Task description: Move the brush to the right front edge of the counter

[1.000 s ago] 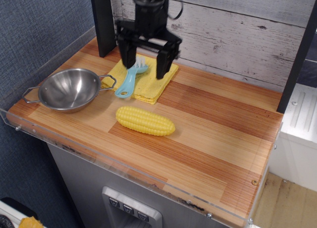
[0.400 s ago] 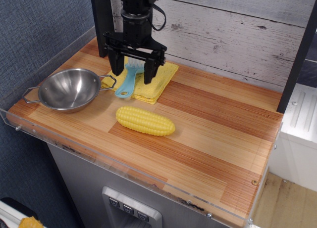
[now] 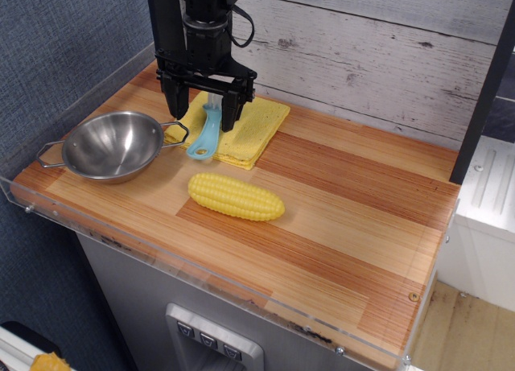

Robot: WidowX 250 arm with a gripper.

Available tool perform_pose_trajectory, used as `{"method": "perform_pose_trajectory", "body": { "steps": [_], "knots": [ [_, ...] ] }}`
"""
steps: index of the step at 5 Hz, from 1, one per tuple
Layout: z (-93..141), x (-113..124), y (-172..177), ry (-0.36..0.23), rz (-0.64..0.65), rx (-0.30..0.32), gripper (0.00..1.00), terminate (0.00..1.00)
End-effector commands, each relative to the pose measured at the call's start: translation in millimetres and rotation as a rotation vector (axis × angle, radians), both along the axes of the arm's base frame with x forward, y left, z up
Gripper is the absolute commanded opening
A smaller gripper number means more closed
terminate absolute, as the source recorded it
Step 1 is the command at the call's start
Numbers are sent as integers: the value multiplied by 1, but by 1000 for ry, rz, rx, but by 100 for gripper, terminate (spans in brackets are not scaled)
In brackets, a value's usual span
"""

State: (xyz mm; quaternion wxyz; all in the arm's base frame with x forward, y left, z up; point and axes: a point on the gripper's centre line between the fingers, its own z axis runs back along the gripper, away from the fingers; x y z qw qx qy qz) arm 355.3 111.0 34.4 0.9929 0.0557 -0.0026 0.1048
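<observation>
The brush [image 3: 206, 138], light blue, lies on the yellow folded cloth [image 3: 245, 129] at the rear left of the counter [image 3: 346, 218]. Its handle runs toward 7 o'clock, the holed end reaching the cloth's front-left edge; its bristled head points to 1 o'clock and is partly hidden by the gripper. The gripper [image 3: 202, 113] hangs directly over the brush head, fingers pointing down and spread apart, one finger [image 3: 176, 104] to the 9 o'clock side of the brush and the other [image 3: 229, 113] to the 3 o'clock side. Whether the fingertips touch the cloth cannot be told. At 9 o'clock from the brush sits a steel bowl [image 3: 113, 146] with two wire handles, the nearer handle just beside the brush's handle end. At 5 o'clock from the brush, off the cloth, lies a yellow corn cob [image 3: 236, 196], lengthwise along the planks. The counter's right front corner, at 4 o'clock and well apart from the brush, shows bare striped wood behind the clear acrylic rim [image 3: 241, 294].
</observation>
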Motion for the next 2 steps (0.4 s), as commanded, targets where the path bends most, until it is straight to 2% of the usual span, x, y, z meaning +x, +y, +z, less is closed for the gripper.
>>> {"method": "perform_pose_trajectory", "body": {
  "steps": [1,2],
  "knots": [
    [1,9,5,-30,2,14,100,0],
    [-6,12,-2,-14,-15,14,100,0]
  ]
}}
